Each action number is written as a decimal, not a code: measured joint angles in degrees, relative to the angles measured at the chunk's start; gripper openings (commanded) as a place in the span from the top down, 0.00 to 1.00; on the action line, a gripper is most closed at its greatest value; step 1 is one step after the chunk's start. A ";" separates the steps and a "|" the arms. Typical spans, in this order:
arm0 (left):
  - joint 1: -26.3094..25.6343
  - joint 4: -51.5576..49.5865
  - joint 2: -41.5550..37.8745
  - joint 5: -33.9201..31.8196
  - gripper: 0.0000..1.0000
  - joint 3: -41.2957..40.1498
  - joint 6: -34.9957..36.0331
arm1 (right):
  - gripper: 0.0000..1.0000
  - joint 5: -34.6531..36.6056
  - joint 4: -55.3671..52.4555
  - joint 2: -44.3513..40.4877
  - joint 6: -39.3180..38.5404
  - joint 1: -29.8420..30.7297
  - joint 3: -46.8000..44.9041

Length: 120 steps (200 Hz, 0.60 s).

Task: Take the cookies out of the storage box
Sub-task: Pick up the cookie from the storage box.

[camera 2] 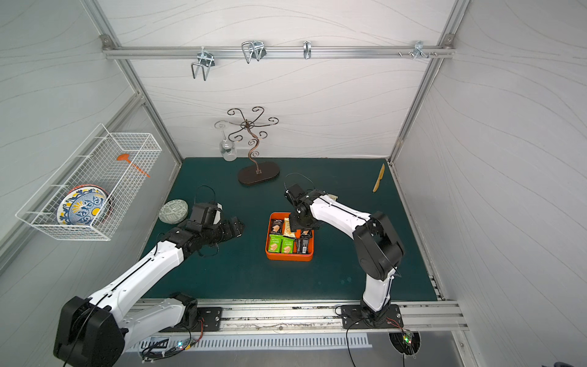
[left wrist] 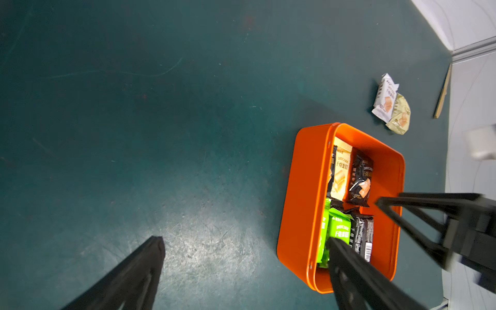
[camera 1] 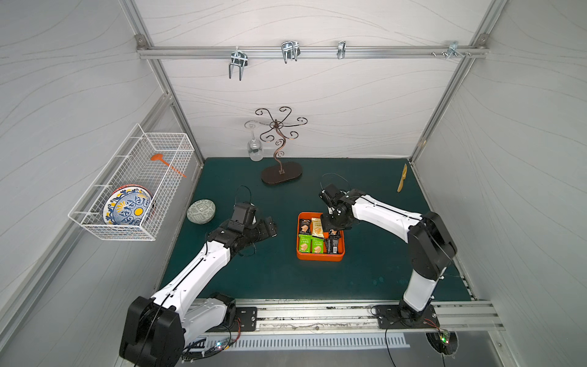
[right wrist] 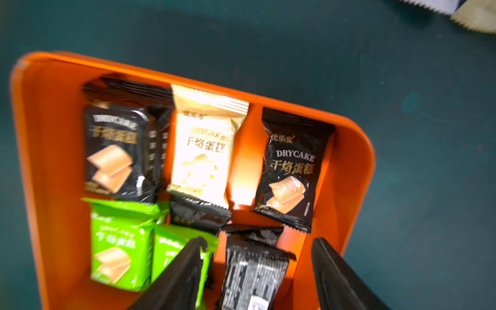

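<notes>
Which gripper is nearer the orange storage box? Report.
Right. The right gripper hangs over the orange storage box, jaws apart; the left gripper sits open beside it, above the green mat.

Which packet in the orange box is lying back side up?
The black packet between the right gripper's open jaws: white fine print and a barcode face up. The pale yellow packet and the green packet show their printed fronts.

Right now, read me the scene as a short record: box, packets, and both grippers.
Box: orange box on the green mat, open top
Inside: about seven packets, black, green, pale yellow
Outside: two packets on the mat, white and pale yellow
Left gripper: open, empty, beside the box
Right gripper: open over the box, straddling a black packet
</notes>
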 measured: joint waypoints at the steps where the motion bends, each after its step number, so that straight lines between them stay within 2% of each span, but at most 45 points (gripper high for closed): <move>1: 0.00 0.00 -0.02 0.00 0.02 0.00 0.00 | 0.32 0.07 0.00 0.15 0.00 0.02 0.04; 88: 0.00 0.00 -0.79 -0.02 0.02 -0.50 -0.02 | 0.35 9.16 -4.17 9.97 4.13 3.13 7.26; 120: 0.00 0.02 -1.01 -0.02 0.02 -0.52 -0.04 | 0.35 10.99 -5.22 10.95 5.33 3.13 7.39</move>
